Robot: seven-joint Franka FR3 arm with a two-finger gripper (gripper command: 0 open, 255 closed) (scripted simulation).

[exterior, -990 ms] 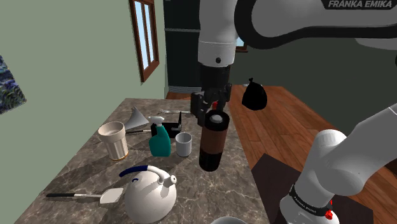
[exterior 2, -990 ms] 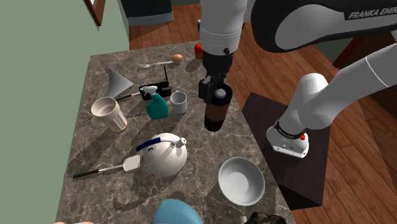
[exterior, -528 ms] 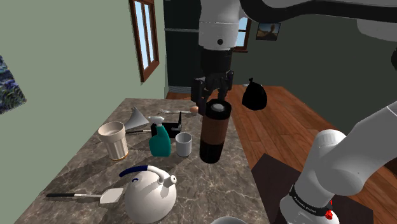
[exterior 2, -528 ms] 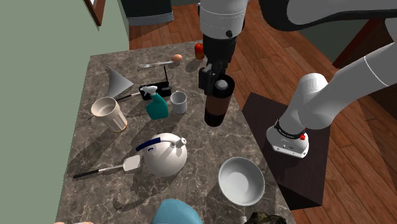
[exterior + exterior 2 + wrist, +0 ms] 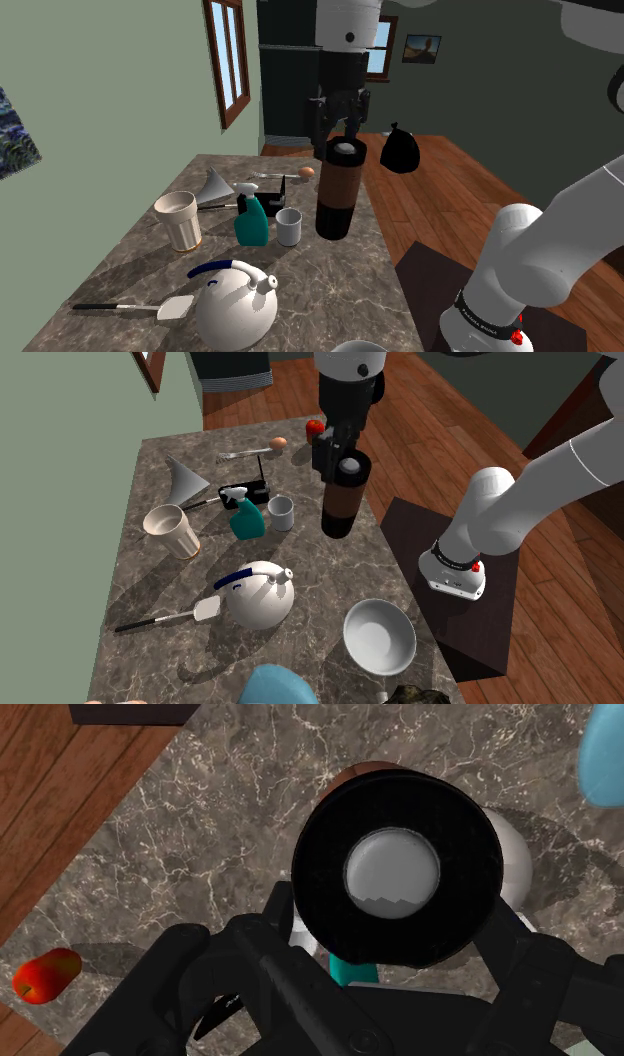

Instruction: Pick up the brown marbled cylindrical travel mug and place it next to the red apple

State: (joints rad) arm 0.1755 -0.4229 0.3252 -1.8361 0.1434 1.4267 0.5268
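Observation:
The brown travel mug [image 5: 337, 195] with a black lid [image 5: 397, 869] hangs upright from my gripper [image 5: 340, 135], which is shut on its top. Its base looks raised a little above the marbled counter [image 5: 300, 290]. In the second exterior view the mug [image 5: 343, 502] is near the counter's right edge, with the gripper [image 5: 335, 454] just above it. The red apple [image 5: 315, 427] lies at the counter's far corner, a short way beyond the mug. In the wrist view the apple [image 5: 45, 976] lies off to one side of the gripper [image 5: 395, 916], at the counter's edge.
A white kettle [image 5: 257, 595], a teal spray bottle [image 5: 247, 517], a small white cup [image 5: 281, 510], a beige cup [image 5: 170, 530], a funnel [image 5: 187, 480] and a spatula [image 5: 165, 619] crowd the counter. A bowl [image 5: 379, 635] sits near the front edge, an egg [image 5: 278, 443] by the apple.
The gripper has risen with the mug nearly straight up, but has not yet carried it toward the apple. The other things have not moved.

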